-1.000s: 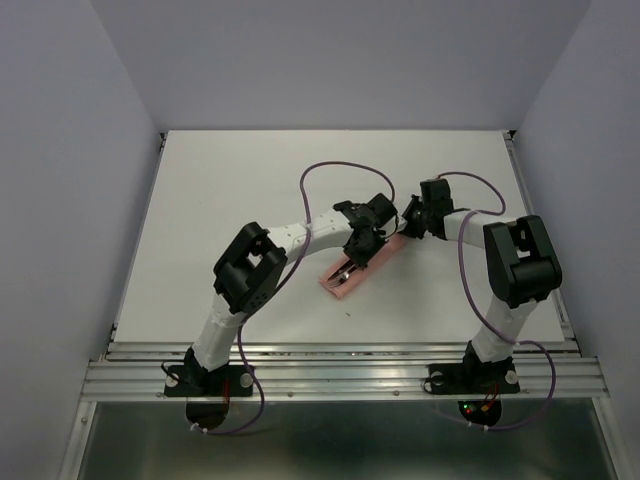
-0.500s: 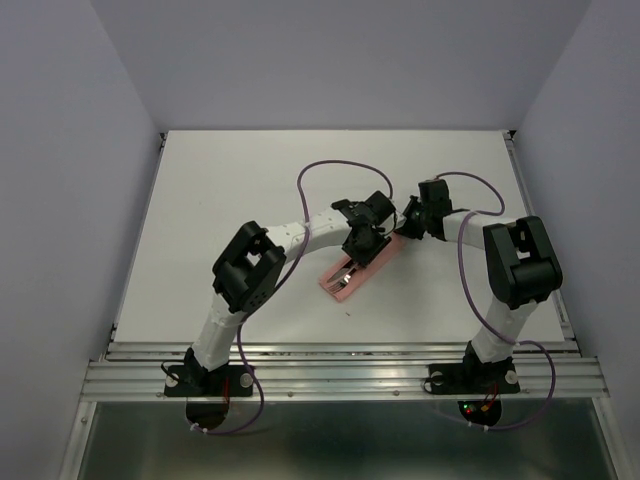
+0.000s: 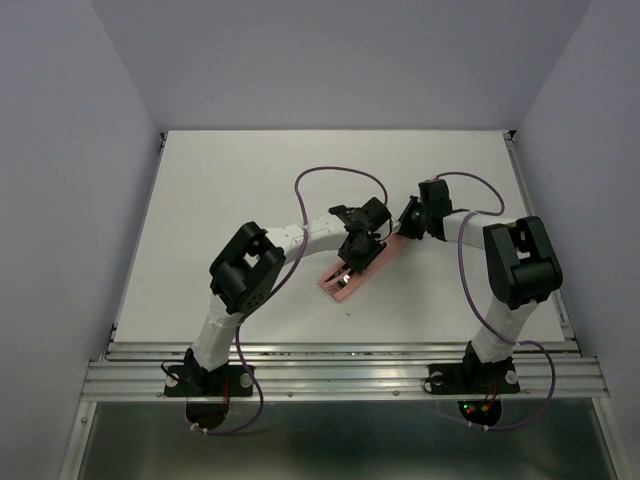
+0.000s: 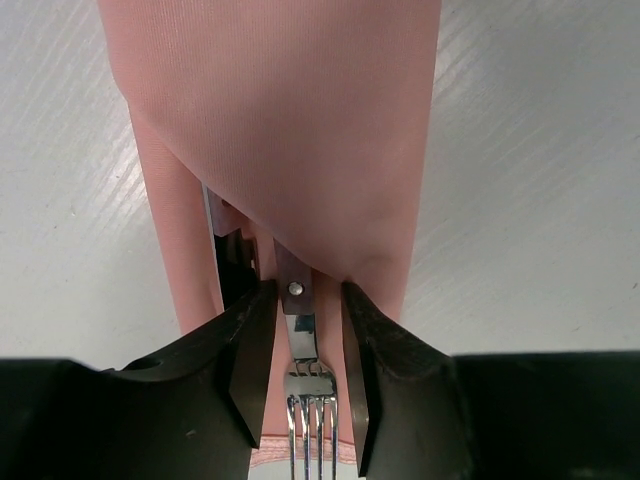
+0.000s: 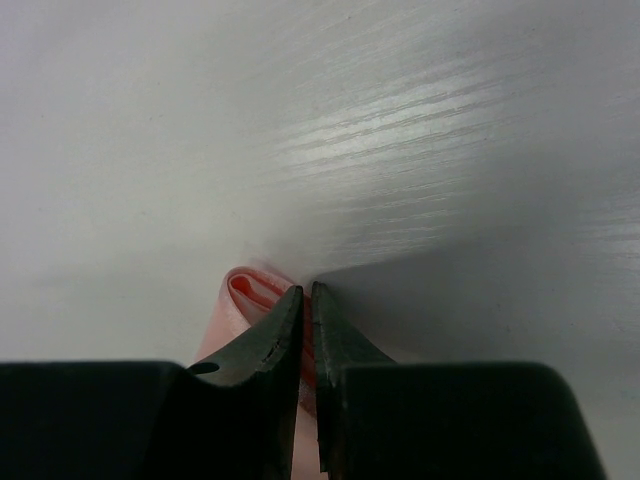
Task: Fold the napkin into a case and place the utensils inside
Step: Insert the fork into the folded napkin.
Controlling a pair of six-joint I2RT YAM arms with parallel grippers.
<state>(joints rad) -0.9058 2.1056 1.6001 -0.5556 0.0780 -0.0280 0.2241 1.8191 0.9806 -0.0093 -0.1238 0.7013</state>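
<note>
A flat white rectangular worktop (image 3: 230, 200) fills the middle, closed in by smooth pale lavender-grey walls (image 3: 330, 60) at 9, 12 and 3 o'clock. A ribbed silvery aluminium rail (image 3: 340, 372) runs along its 6 o'clock edge, under soft, even light.

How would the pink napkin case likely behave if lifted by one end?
Probably floppy and light: the napkin case is thin cloth with soft folds, so it would sag. The fork lies loose in its open mouth, tines sticking out, and might slide out if tilted.
</note>
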